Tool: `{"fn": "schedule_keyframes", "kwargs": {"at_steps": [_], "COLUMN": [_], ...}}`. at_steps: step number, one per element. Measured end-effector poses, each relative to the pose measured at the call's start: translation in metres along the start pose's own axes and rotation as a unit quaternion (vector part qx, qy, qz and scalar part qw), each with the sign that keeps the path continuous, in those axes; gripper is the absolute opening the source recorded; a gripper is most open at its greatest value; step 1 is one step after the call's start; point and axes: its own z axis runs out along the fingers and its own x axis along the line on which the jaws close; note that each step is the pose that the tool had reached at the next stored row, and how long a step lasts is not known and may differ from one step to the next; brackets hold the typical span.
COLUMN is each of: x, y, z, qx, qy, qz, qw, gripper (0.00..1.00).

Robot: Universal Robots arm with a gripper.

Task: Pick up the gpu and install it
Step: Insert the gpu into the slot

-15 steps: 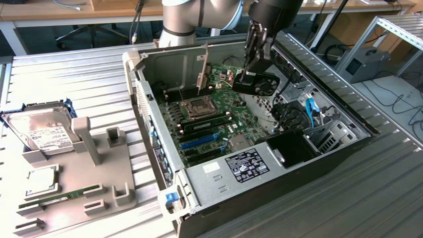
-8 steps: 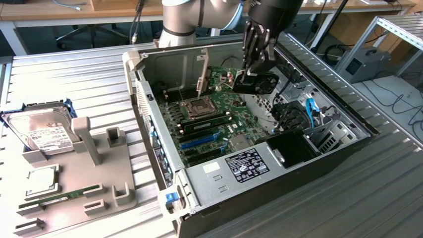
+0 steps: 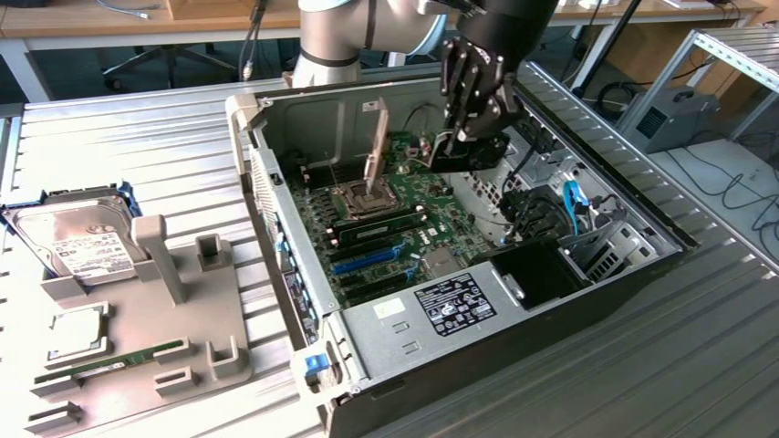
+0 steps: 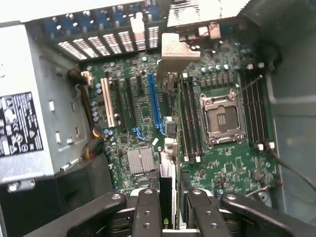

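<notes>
The gpu is held edge-on, clamped between the narrowed fingers of the gripper, so that its lower edge can be lined up over the motherboard inside the open computer case

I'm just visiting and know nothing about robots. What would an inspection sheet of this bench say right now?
Surface: ribbed metal table, with an open computer case lying on it.
Job's things: gpu held edge-on above the motherboard, its silver bracket toward the case's back wall; not yet seated.
Clutter: grey fixture holding a hard drive, a processor and a memory stick.
Gripper: gripper shut on the gpu, inside the case.
Cables: blue cable and black wires in the case.
Surroundings: wooden desks, floor cables.
</notes>
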Motion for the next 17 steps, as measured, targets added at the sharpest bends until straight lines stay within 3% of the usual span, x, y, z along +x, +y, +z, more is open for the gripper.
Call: {"fn": "schedule_keyframes", "kwargs": {"at_steps": [3,7,17], "x": [0.0000,0.0000,0.0000], "y": [0.0000,0.0000,0.0005], "z": [0.0006,0.0008,0.0011], "qx": [-0.0002,-0.0004,-0.0004], "qy": [0.0009,0.0022,0.0022], "qz": [-0.029,-0.064,-0.065], "qw": [0.9996,0.9980,0.9979], "gripper": [0.26,0.26,0.26]}}
